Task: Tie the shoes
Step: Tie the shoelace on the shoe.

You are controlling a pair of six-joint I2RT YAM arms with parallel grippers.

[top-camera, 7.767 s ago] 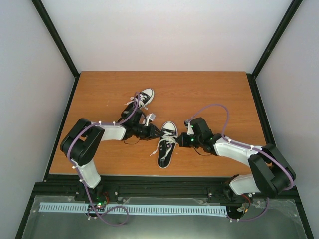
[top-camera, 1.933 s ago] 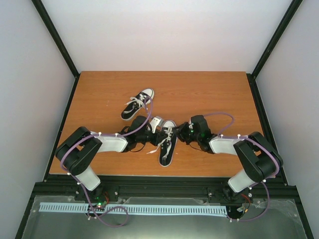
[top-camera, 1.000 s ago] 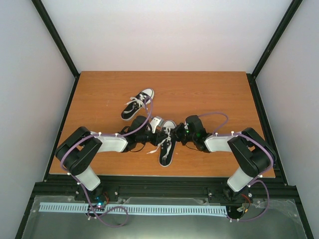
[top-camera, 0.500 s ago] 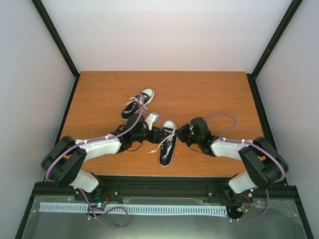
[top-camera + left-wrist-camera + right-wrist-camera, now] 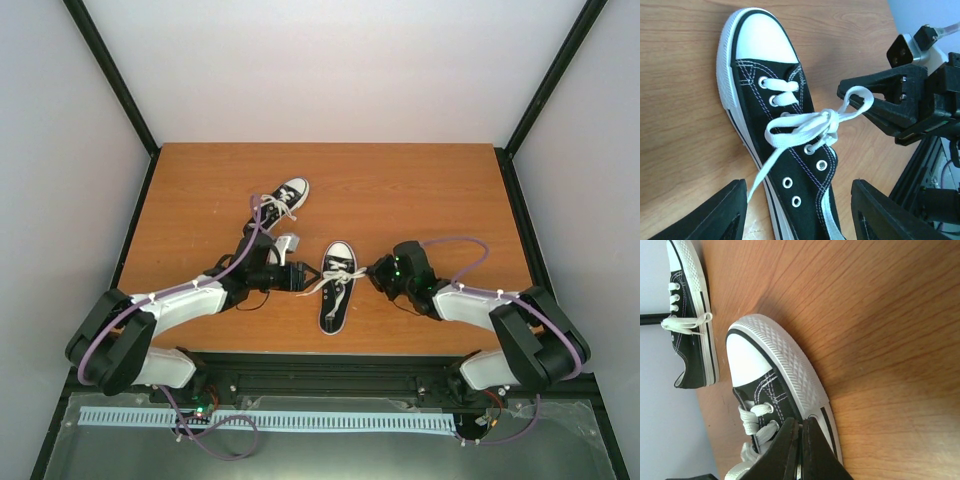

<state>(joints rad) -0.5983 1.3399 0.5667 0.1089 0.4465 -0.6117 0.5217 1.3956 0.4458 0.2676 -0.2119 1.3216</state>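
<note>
While the right gripper [image 5: 801, 425] has its jaws pressed together, apparently pinching the lace loop [image 5: 855, 112] just off the near shoe's [image 5: 336, 300] right flank, the left gripper [image 5: 798, 182] stands with its jaws spread wide and holds nothing. A loose lace strand [image 5: 765, 172] runs from the half-formed knot over the shoe's left side and passes close to the inner face of one left finger, not gripped.

Seen from above, the shoe's long axis runs almost straight away from the arm bases, toe cap at the far end. The grippers flank it at lacing height, the right one a little further off. Drawing the knot tight would likely mean pulling outward across that axis, so the left jaws need that strand first.

The far shoe [image 5: 280, 200] lies beyond the near shoe's toe to the left, close behind the left arm's path. To the right of the shoe the table [image 5: 420, 190] offers room for an outward pull.
</note>
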